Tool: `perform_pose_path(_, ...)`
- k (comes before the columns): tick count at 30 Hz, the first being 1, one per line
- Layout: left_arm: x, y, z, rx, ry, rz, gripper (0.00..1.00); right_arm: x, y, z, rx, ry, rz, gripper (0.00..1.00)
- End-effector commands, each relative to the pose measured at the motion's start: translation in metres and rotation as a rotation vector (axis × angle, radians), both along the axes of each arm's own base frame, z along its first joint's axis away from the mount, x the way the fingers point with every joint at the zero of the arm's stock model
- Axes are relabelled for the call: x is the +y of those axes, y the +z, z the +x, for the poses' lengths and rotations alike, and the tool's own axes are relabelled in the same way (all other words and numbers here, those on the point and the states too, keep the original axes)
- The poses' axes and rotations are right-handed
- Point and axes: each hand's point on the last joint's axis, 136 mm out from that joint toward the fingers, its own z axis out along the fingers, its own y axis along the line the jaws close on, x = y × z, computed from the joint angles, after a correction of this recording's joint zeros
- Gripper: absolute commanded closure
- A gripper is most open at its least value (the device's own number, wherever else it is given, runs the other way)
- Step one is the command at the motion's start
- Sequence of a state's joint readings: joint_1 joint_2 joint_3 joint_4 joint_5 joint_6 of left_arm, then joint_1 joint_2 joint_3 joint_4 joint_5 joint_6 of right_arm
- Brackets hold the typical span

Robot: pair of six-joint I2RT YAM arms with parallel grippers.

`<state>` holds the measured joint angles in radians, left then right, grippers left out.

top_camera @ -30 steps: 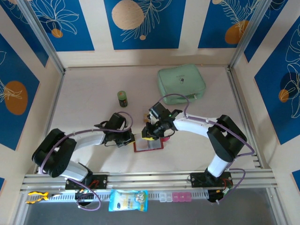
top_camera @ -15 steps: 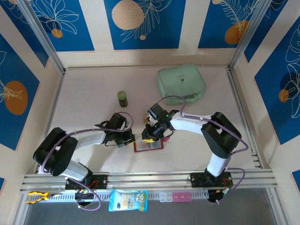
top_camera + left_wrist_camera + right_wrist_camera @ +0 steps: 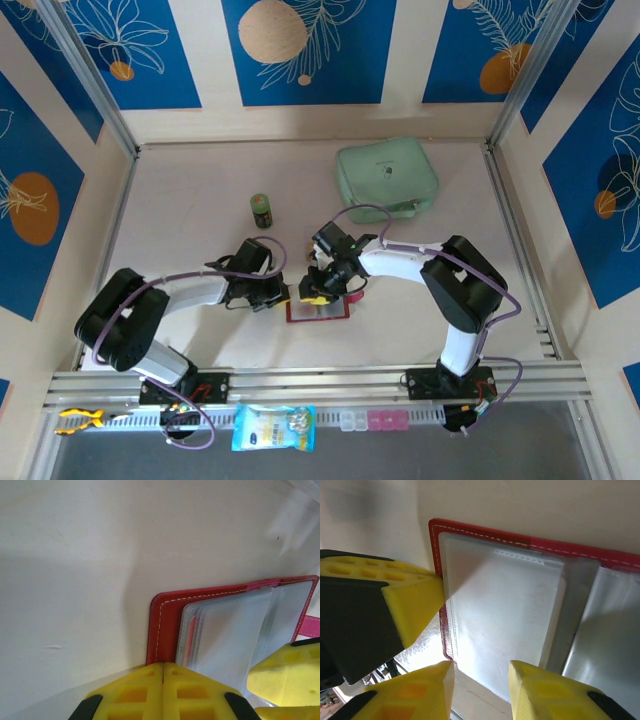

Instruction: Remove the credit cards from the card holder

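**Grippers flank open card holder**

Red cover down and clear sleeves fanned upward, the card holder lies open and flat on the table, well clear of the mint-green pouch beyond it. At the holder's left edge the left gripper is clamped shut on nothing, its joined yellow tips set against the corner of the cover, apparently pinning it down. Over the holder's left page the right gripper hovers with fingers parted and nothing pinched between them, the edge of the top sleeve just ahead of the tips.

The credit cards sit inside the sleeves. A pale rectangle reads through the top one, and it is likely a card.

Judged from this, the cards are light, thin, stiff and slick, while the plastic around them is soft, glossy and floppy. The holder itself looks light enough to lift or slide unless held. The place to grip is a card's exposed edge at the sleeve mouth — card alone, not plastic. Which side that mouth faces cannot be told.
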<state>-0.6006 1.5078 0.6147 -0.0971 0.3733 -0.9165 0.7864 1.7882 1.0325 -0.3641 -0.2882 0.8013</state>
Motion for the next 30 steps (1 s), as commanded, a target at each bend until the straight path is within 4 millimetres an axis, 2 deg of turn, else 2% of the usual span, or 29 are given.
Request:
perform_pose_path(1,0.004,-0.009,-0.003,0.022,-0.012,0.047,1.0,0.003,-0.006,0.004,-0.023,0.023,-0.017,0.65)
perform_pose_path(10,0.006,-0.012,-0.006,0.031,-0.019,0.062,1.0,-0.013,-0.016,0.001,-0.044,0.014,-0.09,0.66)
perform_pose_path(22,0.011,-0.018,-0.011,0.047,-0.022,0.078,1.0,-0.022,-0.009,0.0,-0.062,0.0,-0.1,0.66)
perform_pose_path(30,0.01,-0.012,-0.008,0.032,-0.024,0.08,1.0,-0.028,-0.012,-0.003,-0.055,0.004,-0.105,0.67)
